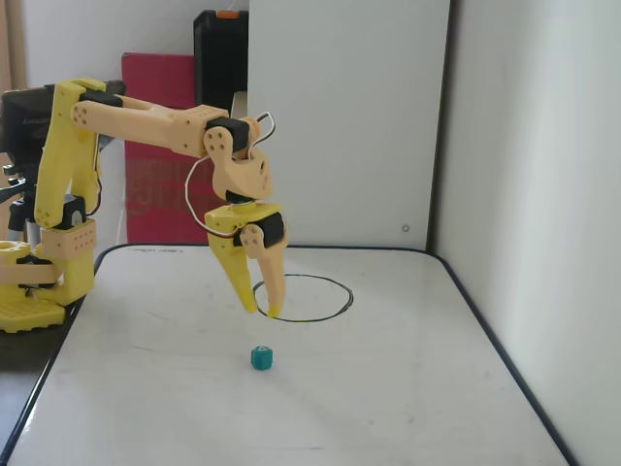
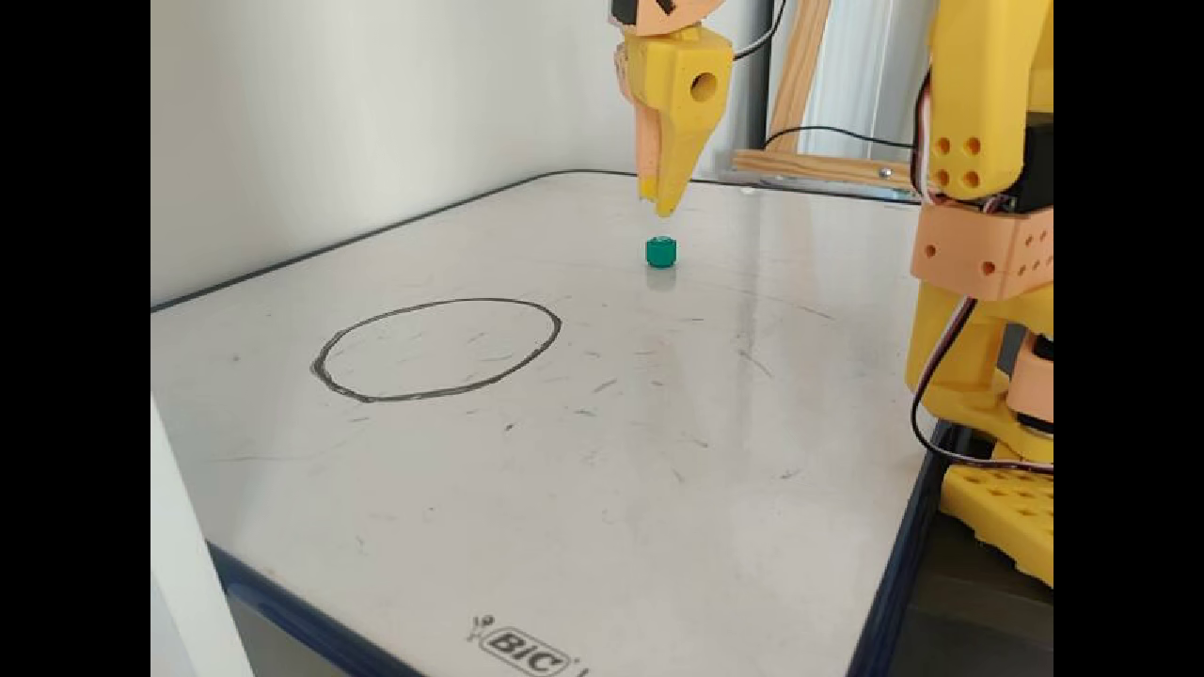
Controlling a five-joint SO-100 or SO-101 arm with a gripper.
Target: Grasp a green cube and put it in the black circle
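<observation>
A small green cube (image 1: pixel 261 357) lies on the white board (image 1: pixel 408 408), in front of the black drawn circle (image 1: pixel 350 297). My yellow gripper (image 1: pixel 263 312) points down above the board, its fingers slightly apart and empty, above and just behind the cube. In the other fixed view the gripper (image 2: pixel 660 199) hangs a short way above the cube (image 2: pixel 661 252), without touching it. The circle (image 2: pixel 433 396) lies to the cube's left in that view and holds nothing.
The arm's base (image 1: pixel 39 282) stands at the board's left edge; in the other fixed view it (image 2: pixel 988 282) is on the right. A white wall (image 1: pixel 543 194) borders the board. A red box (image 1: pixel 155 146) and a black case (image 1: pixel 221 58) stand behind.
</observation>
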